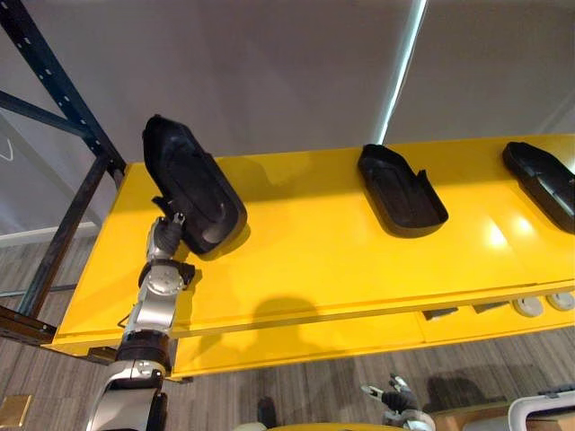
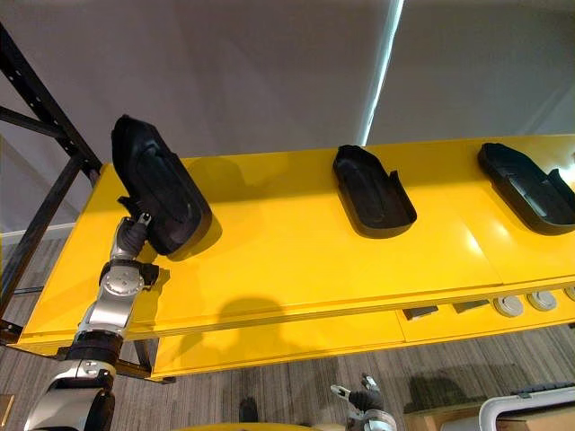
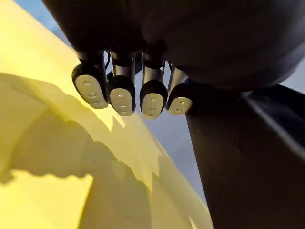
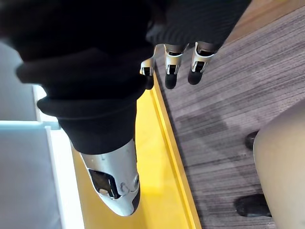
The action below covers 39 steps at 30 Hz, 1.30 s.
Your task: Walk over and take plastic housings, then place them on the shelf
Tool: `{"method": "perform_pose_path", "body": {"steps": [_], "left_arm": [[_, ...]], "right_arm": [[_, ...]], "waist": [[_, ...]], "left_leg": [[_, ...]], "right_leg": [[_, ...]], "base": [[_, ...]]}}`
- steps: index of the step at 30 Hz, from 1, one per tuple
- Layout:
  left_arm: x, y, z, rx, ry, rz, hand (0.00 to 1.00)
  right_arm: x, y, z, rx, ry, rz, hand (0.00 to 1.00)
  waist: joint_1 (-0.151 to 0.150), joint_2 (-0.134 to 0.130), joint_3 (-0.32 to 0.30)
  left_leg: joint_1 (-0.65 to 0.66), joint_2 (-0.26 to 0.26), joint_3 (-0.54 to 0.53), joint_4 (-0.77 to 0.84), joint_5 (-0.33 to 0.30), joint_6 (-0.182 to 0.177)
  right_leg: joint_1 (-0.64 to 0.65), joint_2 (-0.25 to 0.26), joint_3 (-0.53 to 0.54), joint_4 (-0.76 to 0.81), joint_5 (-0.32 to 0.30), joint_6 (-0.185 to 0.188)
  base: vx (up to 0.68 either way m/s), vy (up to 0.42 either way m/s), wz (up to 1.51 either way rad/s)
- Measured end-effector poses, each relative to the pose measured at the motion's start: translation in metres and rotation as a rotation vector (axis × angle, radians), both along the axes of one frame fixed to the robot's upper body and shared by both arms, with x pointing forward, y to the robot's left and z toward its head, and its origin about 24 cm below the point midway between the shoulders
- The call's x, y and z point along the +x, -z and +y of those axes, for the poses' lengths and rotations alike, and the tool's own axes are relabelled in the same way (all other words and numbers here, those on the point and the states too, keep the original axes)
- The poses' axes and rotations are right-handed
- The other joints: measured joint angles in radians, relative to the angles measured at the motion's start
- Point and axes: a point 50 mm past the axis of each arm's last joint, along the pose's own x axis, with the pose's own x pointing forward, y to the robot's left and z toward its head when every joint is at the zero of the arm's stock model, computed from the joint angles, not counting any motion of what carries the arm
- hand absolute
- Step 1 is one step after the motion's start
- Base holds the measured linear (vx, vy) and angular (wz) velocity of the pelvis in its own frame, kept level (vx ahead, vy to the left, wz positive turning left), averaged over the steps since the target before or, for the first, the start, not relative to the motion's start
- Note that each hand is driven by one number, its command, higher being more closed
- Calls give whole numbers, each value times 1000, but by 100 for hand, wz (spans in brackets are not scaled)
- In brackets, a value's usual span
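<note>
Left robot hand [image 3: 121,95] grips a tilted housing [image 1: 193,184] above the shelf [image 1: 305,269]. Lower it flat, clear of the next housing [image 1: 402,191], before releasing.

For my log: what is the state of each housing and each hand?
Left black plastic housing: held up, tilted.
Middle black plastic housing: lying on yellow shelf, hollow up.
Right black plastic housing: lying on shelf.
Left hand: shut on left housing.
Right hand: open, empty.
</note>
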Motion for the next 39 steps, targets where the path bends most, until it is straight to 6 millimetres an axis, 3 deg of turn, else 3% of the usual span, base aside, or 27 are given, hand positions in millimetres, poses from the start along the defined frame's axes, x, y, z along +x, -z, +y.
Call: {"method": "perform_pose_path", "body": {"steps": [5, 13, 14, 25, 31, 39], "left_arm": [[12, -9, -4, 70, 39, 14, 100], [22, -12, -6, 227, 102, 93, 100], [22, -13, -6, 247, 105, 96, 0], [22, -14, -2, 298, 103, 126, 0], [21, -18, -1, 202, 47, 58, 0], [9, -46, -52, -82, 90, -260, 0]], "right_arm": [[5, -1, 2, 1, -12, -12, 0], [6, -2, 2, 3, -12, -18, 0], [7, -2, 3, 3, -13, -21, 0], [8, -2, 3, 4, -15, -21, 0], [8, -2, 2, 3, -15, -19, 0], [7, -1, 2, 0, -14, -14, 0]], "waist": [[-19, 0, 5], [-22, 0, 9], [-24, -1, 15], [-23, 0, 25], [-18, 0, 25], [-10, -1, 26]], "left_leg": [[-2, 0, 9, 0, -1, -1], [-13, 2, 18, 1, -1, -1], [-12, 2, 18, 1, -1, -1], [-8, 2, 17, 1, 0, 0], [-7, 1, 14, 0, 0, 0], [-11, -5, -3, -5, 0, 0]], "right_leg": [[-6, -1, 10, 1, 0, 0], [-16, 0, 22, 4, 4, -5], [-15, 1, 22, 5, 4, -5], [-17, 0, 21, 14, 4, -5], [-15, -2, 18, 14, 4, -5], [-12, -5, 1, 13, 3, -4]], "base": [[5, -8, -6], [11, -7, -5], [0, 0, 0], [0, 0, 0], [0, 0, 1], [1, -1, 6]]}}
